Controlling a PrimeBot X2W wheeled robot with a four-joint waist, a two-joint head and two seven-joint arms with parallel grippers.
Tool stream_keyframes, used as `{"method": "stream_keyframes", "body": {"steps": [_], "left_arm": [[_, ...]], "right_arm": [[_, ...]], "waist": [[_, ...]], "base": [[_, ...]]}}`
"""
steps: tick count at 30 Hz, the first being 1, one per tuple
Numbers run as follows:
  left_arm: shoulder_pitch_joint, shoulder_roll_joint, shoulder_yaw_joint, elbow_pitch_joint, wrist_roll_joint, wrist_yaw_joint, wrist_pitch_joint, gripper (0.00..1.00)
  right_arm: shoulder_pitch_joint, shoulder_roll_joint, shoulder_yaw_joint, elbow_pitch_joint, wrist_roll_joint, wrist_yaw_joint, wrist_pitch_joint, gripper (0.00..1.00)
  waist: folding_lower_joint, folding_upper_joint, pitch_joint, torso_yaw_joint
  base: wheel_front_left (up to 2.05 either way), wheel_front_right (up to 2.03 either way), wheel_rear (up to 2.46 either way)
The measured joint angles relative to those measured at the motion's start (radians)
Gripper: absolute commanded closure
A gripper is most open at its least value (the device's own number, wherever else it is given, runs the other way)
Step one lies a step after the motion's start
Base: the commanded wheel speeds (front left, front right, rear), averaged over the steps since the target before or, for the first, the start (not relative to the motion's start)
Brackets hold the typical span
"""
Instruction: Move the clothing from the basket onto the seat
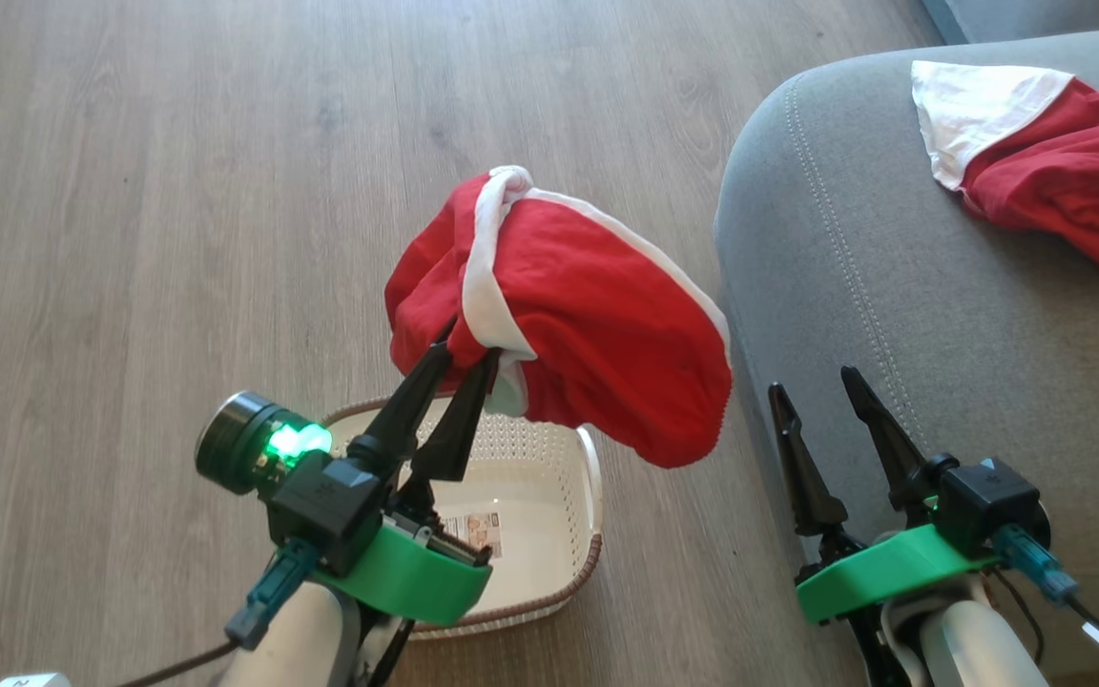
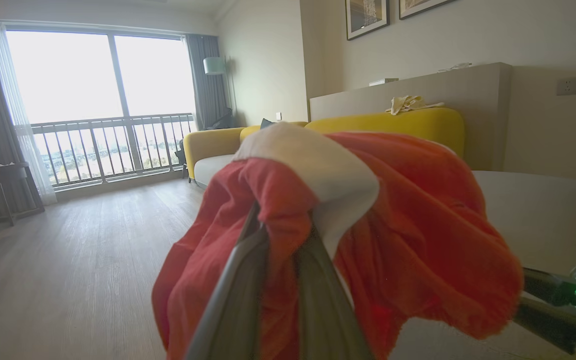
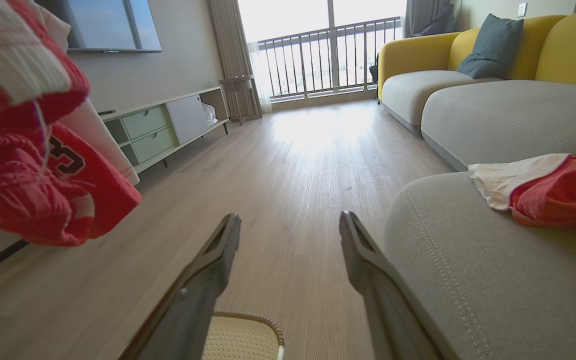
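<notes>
My left gripper [image 1: 466,345] is shut on a red garment with white trim [image 1: 588,324], holding it in the air above the cream basket [image 1: 549,496] and left of the grey seat [image 1: 893,286]. The left wrist view has the same garment [image 2: 393,240] draped over my fingers [image 2: 238,295]. A second red and white garment [image 1: 1055,162] lies on the seat at the upper right, and it is also in the right wrist view [image 3: 543,187]. My right gripper [image 1: 812,382] stands open beside the seat's front corner, holding nothing.
The basket stands on a wooden floor [image 1: 177,191]; its inside holds nothing but a label on the base. Farther off are a yellow sofa [image 3: 418,55], a low cabinet [image 3: 168,125] and a balcony window [image 2: 98,100].
</notes>
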Motion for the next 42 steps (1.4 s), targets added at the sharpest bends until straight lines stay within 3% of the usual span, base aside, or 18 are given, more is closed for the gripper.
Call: {"method": "stream_keyframes", "body": {"steps": [6, 10, 13, 21, 42], "left_arm": [[0.000, 0.000, 0.008, 0.010, 0.014, 0.000, 0.000, 1.00], [0.000, 0.000, 0.016, 0.016, 0.015, 0.000, 0.000, 1.00], [0.000, 0.000, 0.025, 0.018, 0.015, -0.001, 0.000, 1.00], [-0.003, 0.000, 0.033, 0.035, 0.024, -0.001, 0.000, 1.00], [-0.002, 0.000, 0.053, 0.055, 0.040, -0.010, 0.000, 1.00]], "right_arm": [[-0.002, -0.036, 0.037, -0.056, 0.005, 0.000, 0.000, 0.00], [-0.006, -0.125, 0.153, -0.110, -0.002, 0.000, 0.000, 0.00], [-0.009, -0.155, 0.185, -0.145, 0.002, 0.000, 0.000, 0.00], [-0.065, -0.313, 0.438, -0.273, 0.027, 0.000, 0.000, 0.00], [-0.099, -0.387, 0.519, -0.294, 0.068, 0.000, 0.000, 0.00]], "waist": [[0.0000, 0.0000, 0.007, -0.008], [0.0000, 0.0000, 0.010, -0.012], [0.0000, 0.0000, 0.012, -0.012], [0.0000, 0.0000, 0.011, -0.005], [0.0000, 0.0000, -0.012, -0.004]], "base": [[0.00, 0.00, 0.00], [0.00, 0.00, 0.00], [0.00, 0.00, 0.00], [0.00, 0.00, 0.00], [0.00, 0.00, 0.00]]}}
